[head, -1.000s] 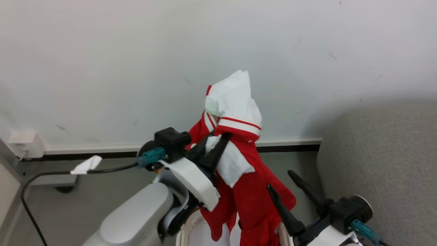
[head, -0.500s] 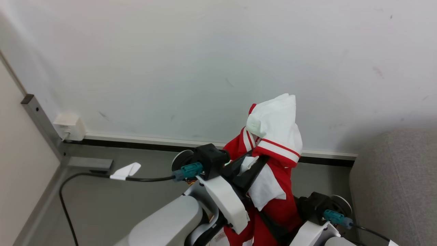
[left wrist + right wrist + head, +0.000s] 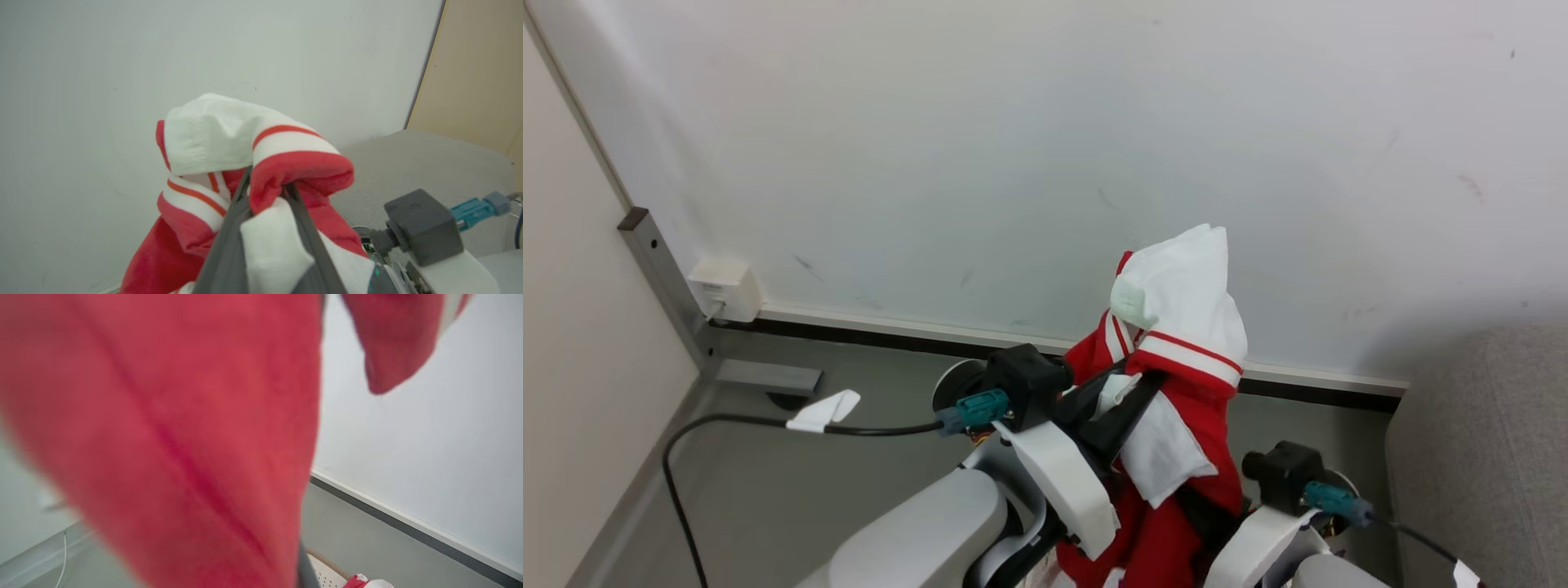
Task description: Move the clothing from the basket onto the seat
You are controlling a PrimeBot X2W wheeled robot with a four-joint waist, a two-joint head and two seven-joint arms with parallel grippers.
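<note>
A red, white-striped sports garment (image 3: 1152, 539) is being pinched by the closed left gripper (image 3: 267, 181) above the cream perforated plastic basket (image 3: 322, 571). The right gripper (image 3: 1202, 523), also closed, is being buried in its folds. The grey fabric sofa (image 3: 1486, 457) is being shown beyond.

Clothing (image 3: 1176, 343) up in the air for us, in front of the wall (image 3: 1013, 163), between the two arms.
The left gripper (image 3: 265, 188) pinches it just under its top fold. The rest hangs down over the right gripper (image 3: 1207, 519), which sits lower and to the right, buried in the folds. The basket (image 3: 329, 575) lies below the hanging cloth. The seat (image 3: 1486, 457) stands on our right against the wall, and on our left a cable (image 3: 727, 420) loops over the floor (image 3: 849, 490).
</note>
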